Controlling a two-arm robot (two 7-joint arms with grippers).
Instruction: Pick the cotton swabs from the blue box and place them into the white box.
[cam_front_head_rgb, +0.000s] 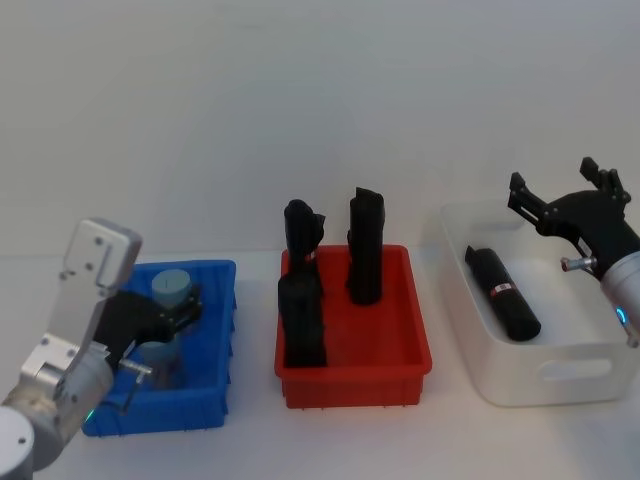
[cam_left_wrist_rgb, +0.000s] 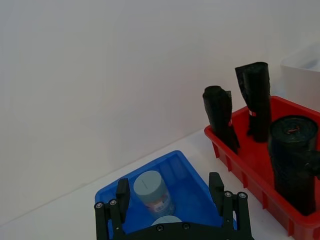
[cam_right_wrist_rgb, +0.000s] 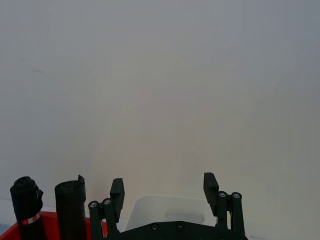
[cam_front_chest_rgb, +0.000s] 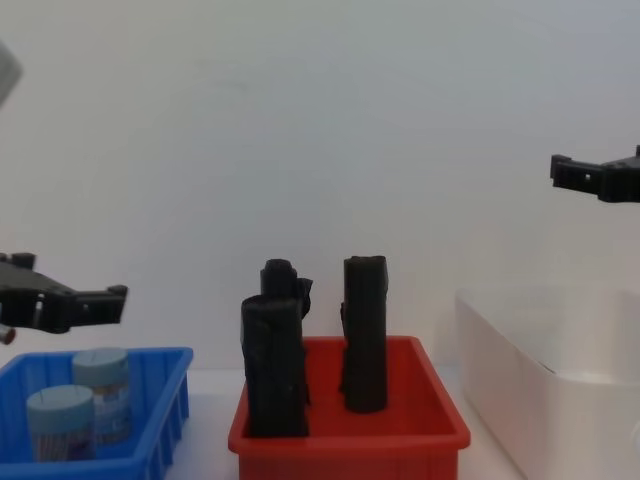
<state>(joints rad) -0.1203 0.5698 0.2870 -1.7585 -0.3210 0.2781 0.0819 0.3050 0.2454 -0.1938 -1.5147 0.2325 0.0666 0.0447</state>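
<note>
You're at zero so far: both cotton swabs (cam_front_chest_rgb: 101, 390) sit in the blue box (cam_front_chest_rgb: 170, 402), right under your left gripper (cam_left_wrist_rgb: 169, 186), which is spread wide and empty. The right gripper (cam_right_wrist_rgb: 164, 184) hangs open over the white box (cam_front_head_rgb: 530, 375), which seems to hold just a black roll (cam_front_head_rgb: 503, 292).

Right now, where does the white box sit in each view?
Head view: white box at far right.
Left wrist view: upper right edge, beyond the red bin.
Right wrist view: bottom centre, beyond the right gripper.
Chest view: lower right.
Landmark: the red bin holding upright black rolls, beside it.
</note>
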